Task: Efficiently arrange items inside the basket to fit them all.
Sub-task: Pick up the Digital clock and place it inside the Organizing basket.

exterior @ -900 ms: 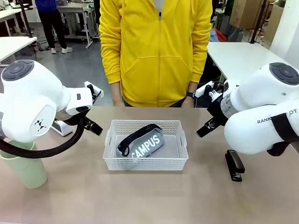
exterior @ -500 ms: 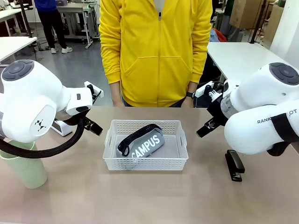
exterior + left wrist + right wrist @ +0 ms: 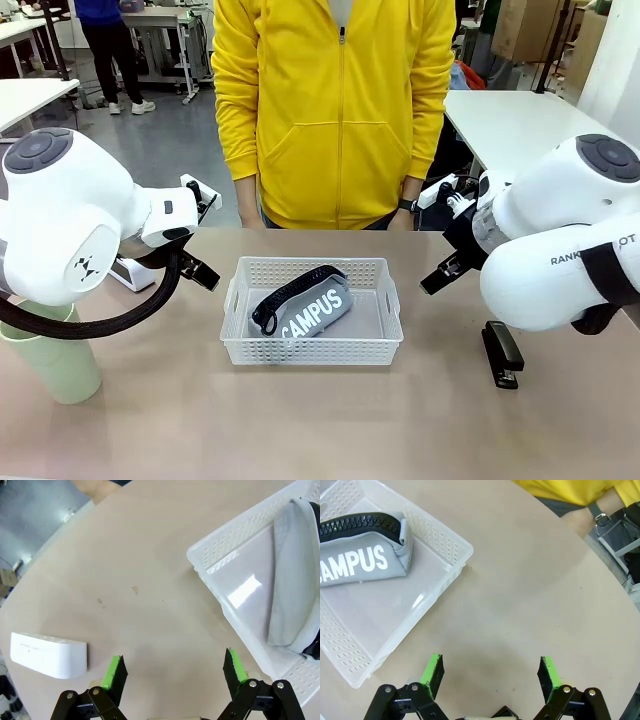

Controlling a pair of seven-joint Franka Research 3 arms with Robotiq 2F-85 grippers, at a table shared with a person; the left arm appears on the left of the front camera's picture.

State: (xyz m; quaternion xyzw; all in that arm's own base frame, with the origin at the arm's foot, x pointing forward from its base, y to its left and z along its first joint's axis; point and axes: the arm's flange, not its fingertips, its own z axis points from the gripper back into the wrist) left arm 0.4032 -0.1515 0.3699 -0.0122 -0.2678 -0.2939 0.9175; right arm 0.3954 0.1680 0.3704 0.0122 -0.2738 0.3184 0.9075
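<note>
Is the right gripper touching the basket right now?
Apart. In the right wrist view the open right gripper hangs over bare table, with a clear strip of tabletop between it and the basket.

The left arm (image 3: 70, 225) and right arm (image 3: 560, 250) hang bent, elbows out, wrists turned inward. The left claw (image 3: 174, 669) points downward with its jaws spread wide and nothing between them. The right claw (image 3: 491, 671) does the same.

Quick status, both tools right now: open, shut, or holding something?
Left tool: open, holding nothing.
Right tool: open, holding nothing.
</note>
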